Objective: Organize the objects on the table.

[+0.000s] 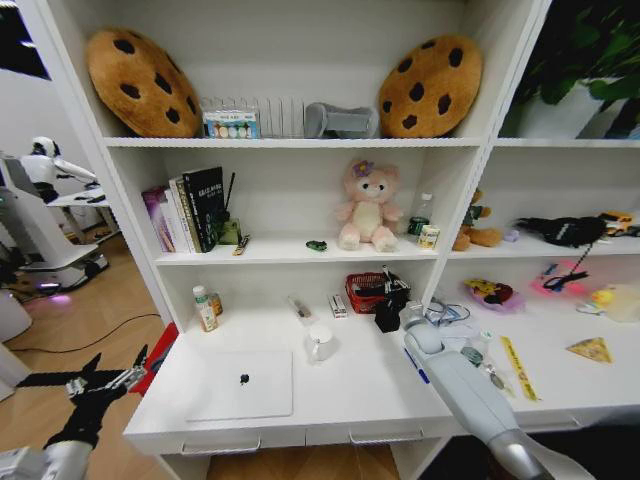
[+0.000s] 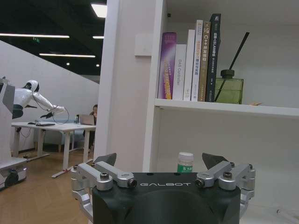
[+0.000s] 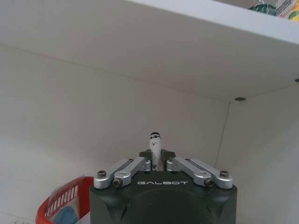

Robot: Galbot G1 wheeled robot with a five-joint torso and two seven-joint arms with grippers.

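White shelving rises behind the table (image 1: 330,395) as the right gripper (image 3: 158,161) lifts a white pen (image 3: 155,145) near the red basket (image 1: 364,292).

Pinched upright between closed fingers (image 3: 125,167), the pen sits high above the desk; keeping the grip firm and the wrist clear of the shelf overhead looks wise before setting it down. Laptop (image 1: 242,384) lies flat at the desk's left, a blue pen (image 1: 416,365) just beside the right arm. Left gripper (image 1: 100,381) waits off the desk's left edge, fingers (image 2: 103,161) spread.
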